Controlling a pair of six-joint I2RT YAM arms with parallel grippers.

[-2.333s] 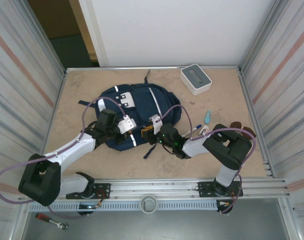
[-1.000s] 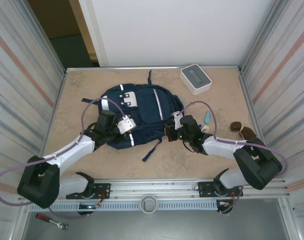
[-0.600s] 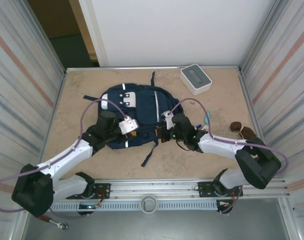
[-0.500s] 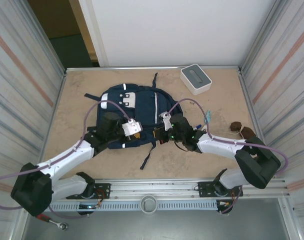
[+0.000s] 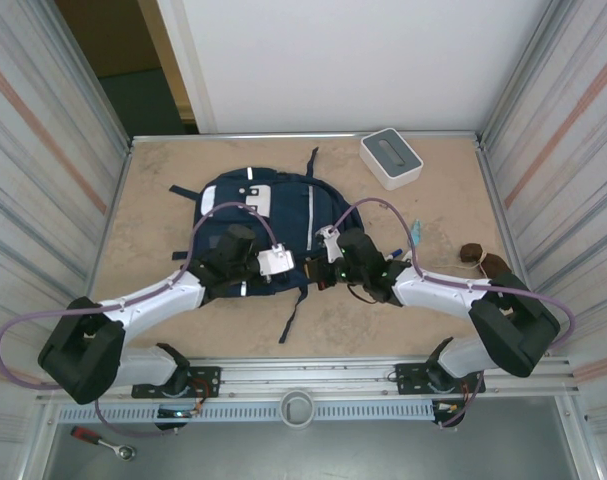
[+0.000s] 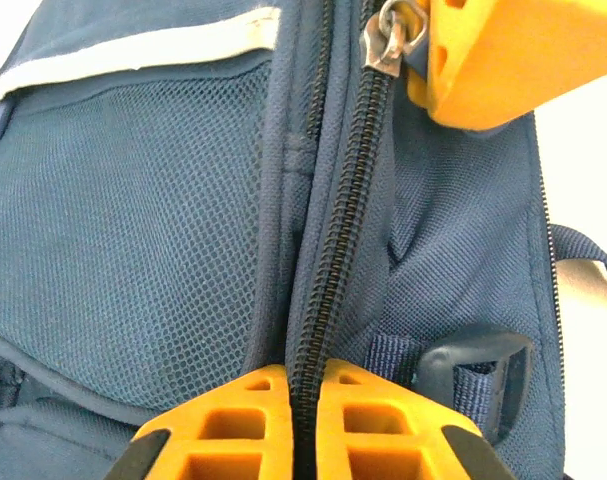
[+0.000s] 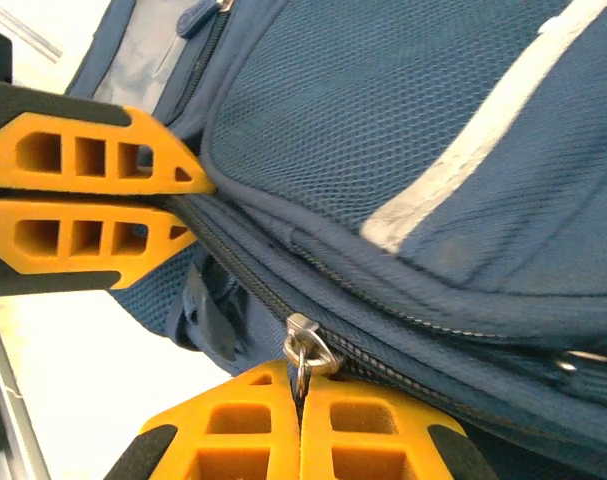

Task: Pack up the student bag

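**Gripping the student bag (image 5: 283,205) at its zipper with both tools**

Finding it flat on the worktop (image 5: 433,310), a little toward 10 o'clock from the middle, with one dark strap (image 5: 295,318) trailing to 6 o'clock. Pinching the zipper seam at the bag's 6 o'clock edge with the left tool (image 6: 305,385), orange fingers pressed together over the teeth. Clenching the right tool (image 7: 301,390) on the metal zipper pull (image 7: 303,352), at 3 o'clock of the left one. Pointing the two tools tip toward tip, near but apart, along the same zipper line. Seeing blue mesh and a pale stripe beside the zipper. Noting a white box (image 5: 391,158) at 1 o'clock by the far edge, well apart from the bag, and a small brown thing (image 5: 480,257) at 3 o'clock.
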